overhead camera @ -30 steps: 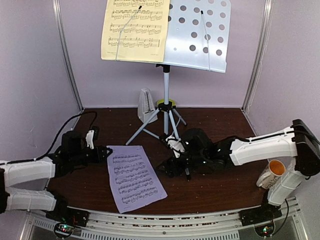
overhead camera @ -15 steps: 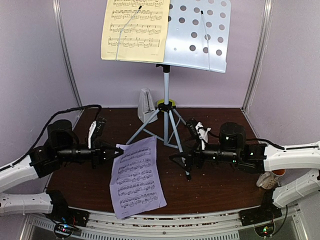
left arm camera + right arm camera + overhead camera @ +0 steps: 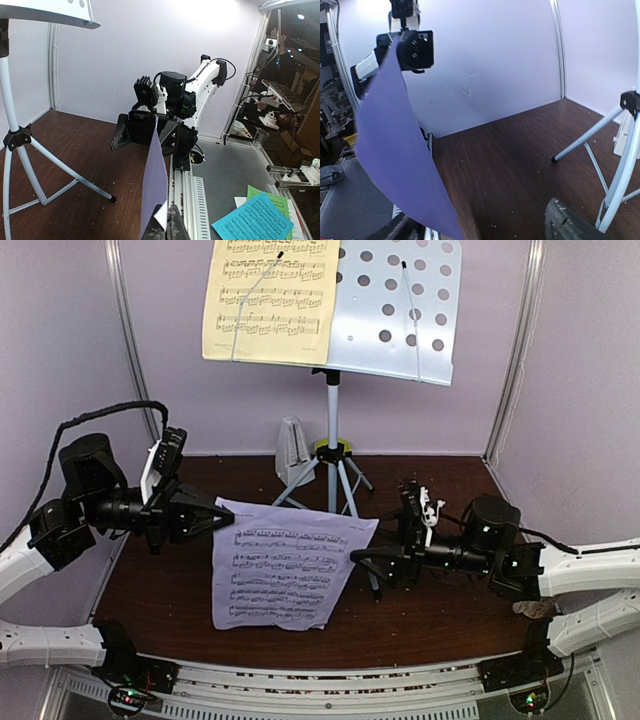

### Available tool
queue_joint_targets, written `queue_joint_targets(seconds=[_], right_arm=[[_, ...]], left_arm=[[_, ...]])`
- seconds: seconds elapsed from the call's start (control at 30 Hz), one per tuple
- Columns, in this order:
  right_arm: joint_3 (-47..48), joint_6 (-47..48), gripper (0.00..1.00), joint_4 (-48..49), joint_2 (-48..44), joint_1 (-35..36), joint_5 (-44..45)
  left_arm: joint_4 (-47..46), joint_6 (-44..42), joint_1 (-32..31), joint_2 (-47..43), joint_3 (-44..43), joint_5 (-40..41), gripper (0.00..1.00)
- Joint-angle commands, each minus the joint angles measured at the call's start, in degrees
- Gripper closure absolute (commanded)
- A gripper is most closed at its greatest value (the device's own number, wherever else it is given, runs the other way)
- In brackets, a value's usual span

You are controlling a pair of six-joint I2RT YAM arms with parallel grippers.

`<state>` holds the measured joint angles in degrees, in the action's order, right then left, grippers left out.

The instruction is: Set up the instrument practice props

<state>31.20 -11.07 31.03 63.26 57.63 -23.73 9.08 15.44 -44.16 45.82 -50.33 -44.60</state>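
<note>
The white perforated music stand (image 3: pixel 400 310) on its grey tripod (image 3: pixel 332 470) stands at the back, with the yellow sheet (image 3: pixel 268 300) on its left half. The white metronome (image 3: pixel 291 450) sits behind the tripod's left leg. My left gripper (image 3: pixel 225 520) is shut on the upper left corner of the lilac sheet (image 3: pixel 290 565) and holds it off the table; the left wrist view shows the sheet (image 3: pixel 155 185) edge-on in the pinched fingers (image 3: pixel 167 227). My right gripper (image 3: pixel 365 568) is open at the sheet's right edge; in its own view the sheet (image 3: pixel 395 150) hangs from my left gripper.
Something yellow-green shows behind the tripod hub. The tripod legs (image 3: pixel 600 135) spread over the brown table behind and to the left of my right gripper (image 3: pixel 480 230). The enclosure's lilac walls stand close. Blue and green sheets (image 3: pixel 255 220) lie beyond the table's near rail.
My left gripper has risen and drawn back left, lifting the lilac sheet off the table so it hangs wide. My right gripper has pulled back to the right, at the sheet's right edge.
</note>
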Motion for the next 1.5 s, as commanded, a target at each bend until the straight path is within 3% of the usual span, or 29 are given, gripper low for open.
queue_joint_targets(seconds=[0.0,0.1,0.2,0.3,0.43,0.57,0.67,0.83,1.47], right_arm=[[4.5,-0.7,0.29,2.0,-1.2,1.9,-1.8],[6.2,0.2,0.52,0.5,-1.5,3.6,-0.4],[7.0,0.6,0.7,-0.3,-2.1,4.5,1.2],[7.5,0.7,0.98,-1.5,-3.6,4.9,3.3],[8.9,0.1,1.0,-5.0,-6.6,5.0,6.6],[10.8,-0.7,1.0,-8.2,-9.7,5.0,7.3],[13.0,-1.0,1.0,-12.3,-11.3,5.0,6.8],[16.2,-1.3,1.0,-17.7,-12.8,5.0,5.6],[21.9,-0.6,1.0,-25.1,-14.6,5.0,3.6]], left_arm=[[-2.6,0.2,-0.1,0.6,-1.5,-0.8,1.0],[-3.7,0.8,-0.1,0.9,-1.5,0.6,1.0],[-6.6,2.3,-0.1,0.7,-1.0,1.4,1.0],[-6.9,2.6,0.0,0.4,-0.9,3.6,1.0],[-4.1,1.7,0.0,-0.3,-1.0,10.1,0.99],[-2.2,1.2,-0.1,-1.2,-1.2,15.7,0.79],[-1.9,0.8,-0.1,-1.0,-1.6,15.9,0.58],[-3.3,0.8,-0.1,-0.5,-1.2,13.3,0.44],[-4.7,0.8,-0.3,-1.7,1.8,12.8,0.39]])
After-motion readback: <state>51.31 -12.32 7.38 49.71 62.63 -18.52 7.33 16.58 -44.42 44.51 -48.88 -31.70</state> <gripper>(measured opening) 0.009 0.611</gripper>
